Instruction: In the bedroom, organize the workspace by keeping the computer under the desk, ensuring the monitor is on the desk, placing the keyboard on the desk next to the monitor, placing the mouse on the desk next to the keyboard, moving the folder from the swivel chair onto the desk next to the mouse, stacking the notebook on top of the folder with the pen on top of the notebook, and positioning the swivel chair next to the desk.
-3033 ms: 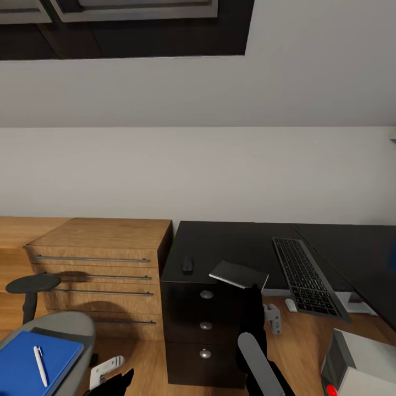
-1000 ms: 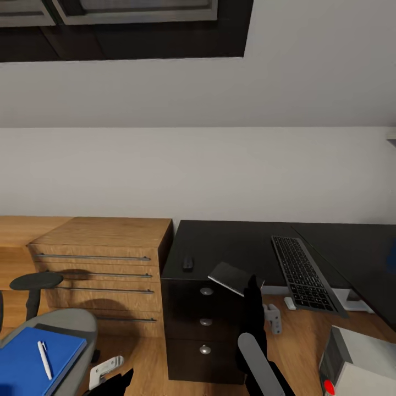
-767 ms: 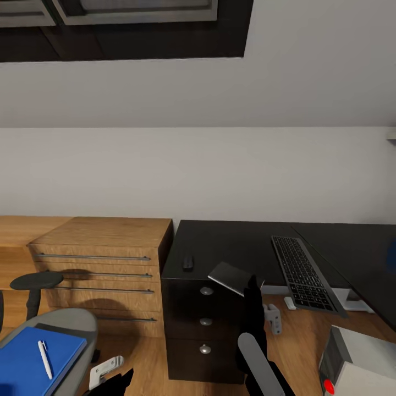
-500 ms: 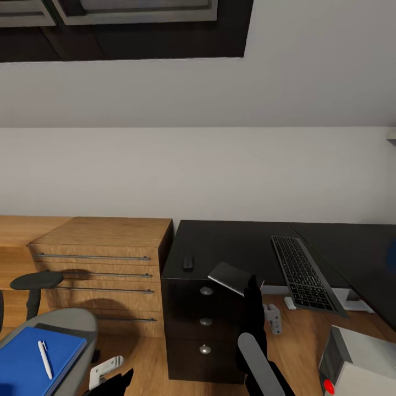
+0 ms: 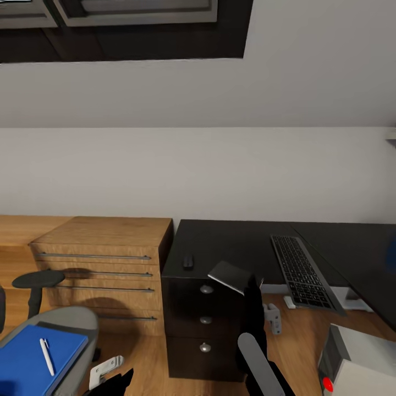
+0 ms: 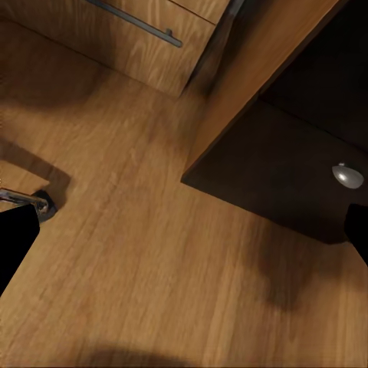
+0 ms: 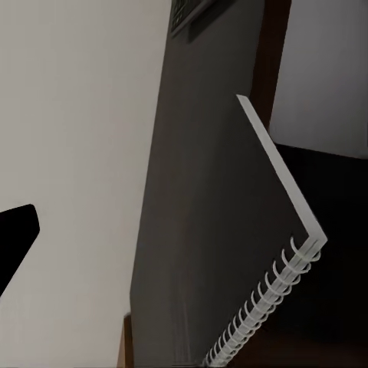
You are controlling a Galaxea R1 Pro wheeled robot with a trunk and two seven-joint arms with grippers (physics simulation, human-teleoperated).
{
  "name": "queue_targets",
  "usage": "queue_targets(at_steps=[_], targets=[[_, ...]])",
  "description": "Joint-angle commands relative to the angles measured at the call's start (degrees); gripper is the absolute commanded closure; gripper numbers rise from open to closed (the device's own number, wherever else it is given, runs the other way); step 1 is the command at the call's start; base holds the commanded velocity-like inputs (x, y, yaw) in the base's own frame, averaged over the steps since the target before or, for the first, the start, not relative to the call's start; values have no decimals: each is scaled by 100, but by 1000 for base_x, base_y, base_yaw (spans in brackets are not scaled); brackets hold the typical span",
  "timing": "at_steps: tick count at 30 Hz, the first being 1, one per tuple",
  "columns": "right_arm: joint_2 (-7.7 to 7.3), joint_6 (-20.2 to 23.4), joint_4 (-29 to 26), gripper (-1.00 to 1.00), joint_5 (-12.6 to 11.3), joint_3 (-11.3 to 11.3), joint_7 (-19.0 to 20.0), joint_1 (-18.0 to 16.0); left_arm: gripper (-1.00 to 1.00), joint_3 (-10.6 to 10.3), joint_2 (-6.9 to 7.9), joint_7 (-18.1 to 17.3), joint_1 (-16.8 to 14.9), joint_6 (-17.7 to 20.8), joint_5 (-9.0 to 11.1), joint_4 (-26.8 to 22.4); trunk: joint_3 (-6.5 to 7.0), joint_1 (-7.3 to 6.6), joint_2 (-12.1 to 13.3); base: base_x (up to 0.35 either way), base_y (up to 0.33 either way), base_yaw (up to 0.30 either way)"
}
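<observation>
My right gripper (image 5: 252, 284) is open near the notebook (image 5: 231, 277), a dark spiral-bound book lying with a corner over the front edge of the black desk (image 5: 231, 241). In the right wrist view the notebook (image 7: 230, 253) shows its wire spine, with one finger (image 7: 15, 236) beside it. The mouse (image 5: 188, 260) and keyboard (image 5: 303, 273) lie on the desk. The blue folder (image 5: 30, 363) rests on the swivel chair (image 5: 77, 322) with the pen (image 5: 46, 356) on top. My left gripper (image 5: 118, 381) hangs open low over the floor. The computer (image 5: 357, 366) stands at lower right.
A wooden dresser (image 5: 104, 256) with bar handles adjoins the desk's black drawer unit (image 5: 204, 330). The chair's black armrest (image 5: 37, 279) stands in front of the dresser. A dark-framed skylight (image 5: 137, 33) sits in the sloped wall above. A drawer knob (image 6: 347, 175) is close to my left gripper (image 6: 188, 230).
The notebook on the desk has shifted slightly left and lower over three seconds. The whole view has drifted a little. Left arm unchanged.
</observation>
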Motion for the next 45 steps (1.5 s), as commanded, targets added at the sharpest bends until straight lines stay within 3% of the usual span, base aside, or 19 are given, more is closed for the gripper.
queue_targets(at_steps=[1,16,45], targets=[[-2,-30,-4,-100,-15,11,-21,-4,-100,-16,6,52,0,10,60,-14,-5,-2,-3,-157,0,0],[-2,-30,-4,-100,-19,11,-21,-4,-100,-17,6,52,0,10,61,-14,-5,-2,-3,-154,0,0],[-2,-30,57,-100,-22,52,-8,-4,-100,-28,6,52,0,39,52,-10,-5,-2,-3,-300,0,0]])
